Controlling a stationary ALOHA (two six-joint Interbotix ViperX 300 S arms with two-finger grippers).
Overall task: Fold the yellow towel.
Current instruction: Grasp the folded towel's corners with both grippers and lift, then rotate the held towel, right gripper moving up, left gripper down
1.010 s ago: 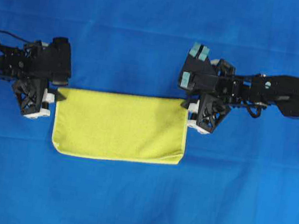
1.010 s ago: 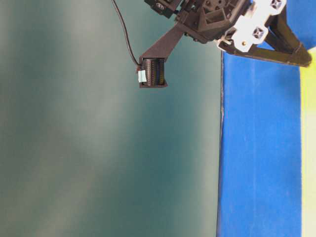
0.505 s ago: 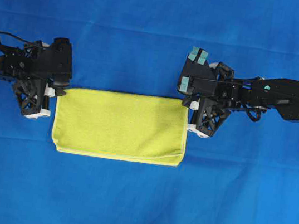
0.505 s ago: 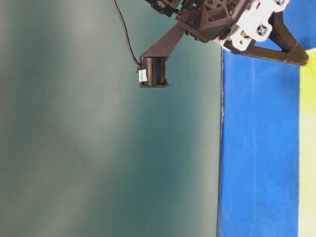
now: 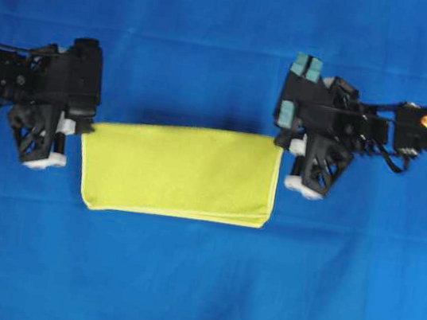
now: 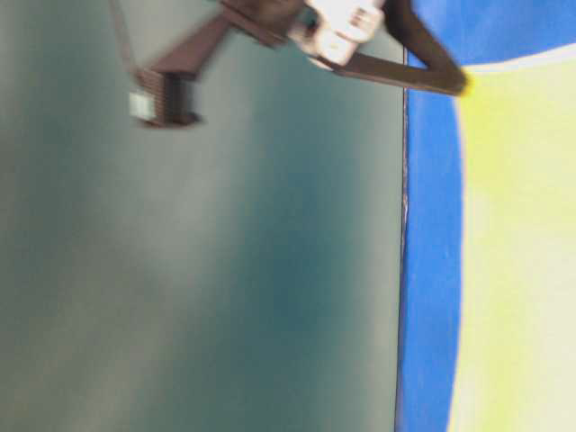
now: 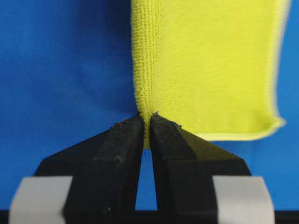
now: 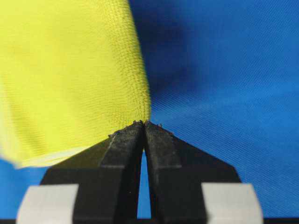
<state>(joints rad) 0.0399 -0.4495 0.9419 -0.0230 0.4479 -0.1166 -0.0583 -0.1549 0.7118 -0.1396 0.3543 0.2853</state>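
Towel [image 5: 179, 173], folded in half, is being lifted off a blue cloth [image 5: 195, 286] between both grippers. Left gripper [image 7: 146, 122] and right gripper [image 8: 143, 127] each pinch a folded-edge corner at their tips. Lifting should stay level, keeping the edge taut.

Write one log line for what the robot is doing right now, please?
yellow towel: folded in half | left tool: shut on corner | right tool: shut on corner | blue cloth beneath
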